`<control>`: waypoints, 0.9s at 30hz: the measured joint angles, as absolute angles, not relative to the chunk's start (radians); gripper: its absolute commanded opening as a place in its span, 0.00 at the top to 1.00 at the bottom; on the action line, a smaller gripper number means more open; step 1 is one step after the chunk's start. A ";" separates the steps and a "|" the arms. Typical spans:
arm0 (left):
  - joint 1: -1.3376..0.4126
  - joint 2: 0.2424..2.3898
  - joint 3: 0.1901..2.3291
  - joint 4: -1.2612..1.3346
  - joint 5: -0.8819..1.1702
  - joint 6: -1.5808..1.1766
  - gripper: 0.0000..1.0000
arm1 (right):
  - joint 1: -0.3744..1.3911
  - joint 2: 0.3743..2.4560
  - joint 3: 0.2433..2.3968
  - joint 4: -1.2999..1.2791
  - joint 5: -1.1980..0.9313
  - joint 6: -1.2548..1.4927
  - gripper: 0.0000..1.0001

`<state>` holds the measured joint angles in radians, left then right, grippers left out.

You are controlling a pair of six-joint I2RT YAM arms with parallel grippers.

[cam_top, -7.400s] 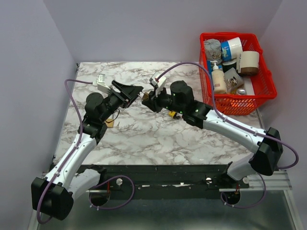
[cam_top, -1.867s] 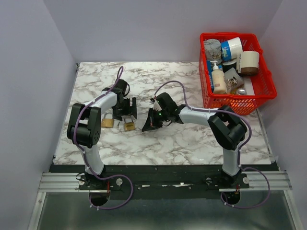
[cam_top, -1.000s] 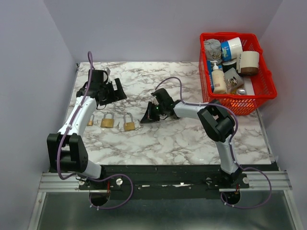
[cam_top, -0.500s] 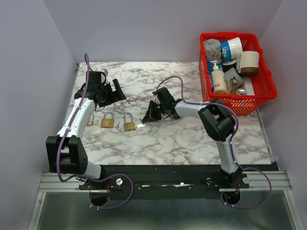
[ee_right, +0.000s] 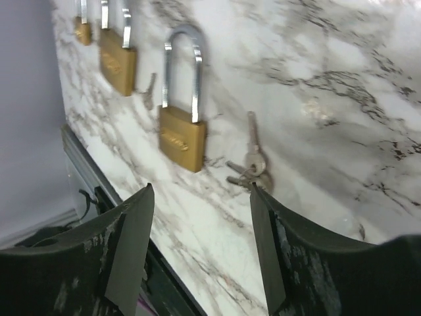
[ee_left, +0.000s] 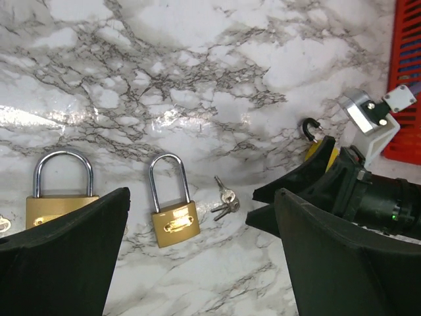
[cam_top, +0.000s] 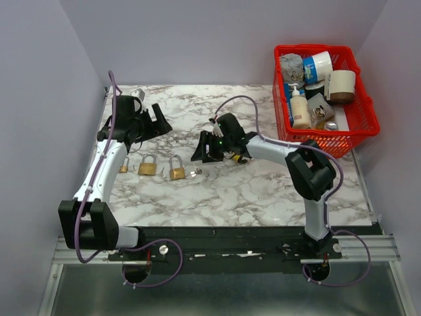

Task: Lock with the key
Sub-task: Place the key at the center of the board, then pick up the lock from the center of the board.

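Table (cam_top: 263,191): white marble-patterned top with grey veining and a glossy finish. Three brass padlocks with rounded steel shackles were laid flat in a row on its left part: a small padlock (cam_top: 123,165), a middle padlock (cam_top: 147,165) and a right-hand padlock (cam_top: 176,169). Stamped marks were seen on the brass faces, but no writing could be read. The keys (cam_top: 194,172), a small silver-coloured bunch on a ring, were laid on the table just beside the right-hand padlock and apart from it, with none inserted. The left gripper (cam_top: 154,122) was held behind the row, its black fingers (ee_left: 66,263) spread wide and nothing between them. The right gripper (cam_top: 200,153) was held low near the keys, its worn black fingers (ee_right: 128,243) likewise parted wide and empty. A yellow item (ee_left: 322,150) with a black hook was partly hidden behind the right gripper and could not be identified. A red plastic lattice basket (cam_top: 325,141) was set at the far right corner and held a pump bottle (cam_top: 299,108), a tape roll (cam_top: 342,85) and a blue-and-white tub (cam_top: 318,66); their labels were too small to be read.
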<state>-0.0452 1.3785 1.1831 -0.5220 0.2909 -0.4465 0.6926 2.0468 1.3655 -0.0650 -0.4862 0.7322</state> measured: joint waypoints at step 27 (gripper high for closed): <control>-0.014 1.095 1.127 -0.391 0.355 -0.366 0.01 | 0.500 1.860 1.455 -0.638 -0.243 -0.217 0.00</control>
